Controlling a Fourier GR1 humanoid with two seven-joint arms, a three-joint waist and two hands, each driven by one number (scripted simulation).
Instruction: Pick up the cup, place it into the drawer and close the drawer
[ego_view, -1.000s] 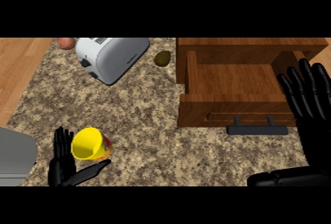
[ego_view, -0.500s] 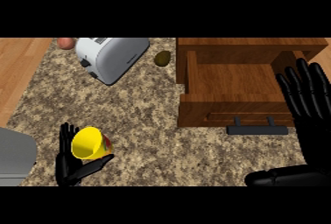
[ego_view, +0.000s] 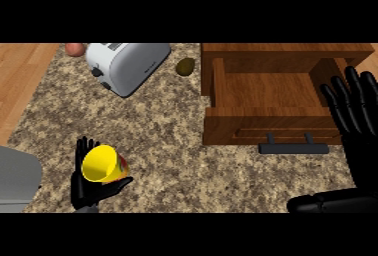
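I see a speckled stone counter (ego_view: 170, 150). At 11 o'clock a white toaster (ego_view: 127, 65) lies on it, with a reddish thing (ego_view: 74, 48) just beyond, at the far edge. A small olive-brown lump (ego_view: 186, 66) sits at 12. The open wooden drawer (ego_view: 266, 127) fills 2 o'clock, and a grey block (ego_view: 16, 177) sits at 8.

Bare counter (ego_view: 170, 155) runs from the cup (ego_view: 100, 162) to the open drawer (ego_view: 269, 92); the toaster (ego_view: 129, 62) stands well back.

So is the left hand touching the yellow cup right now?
Touching. The head view shows the left hand curled round the yellow cup, fingers along its left side and thumb beneath it, with no gap.
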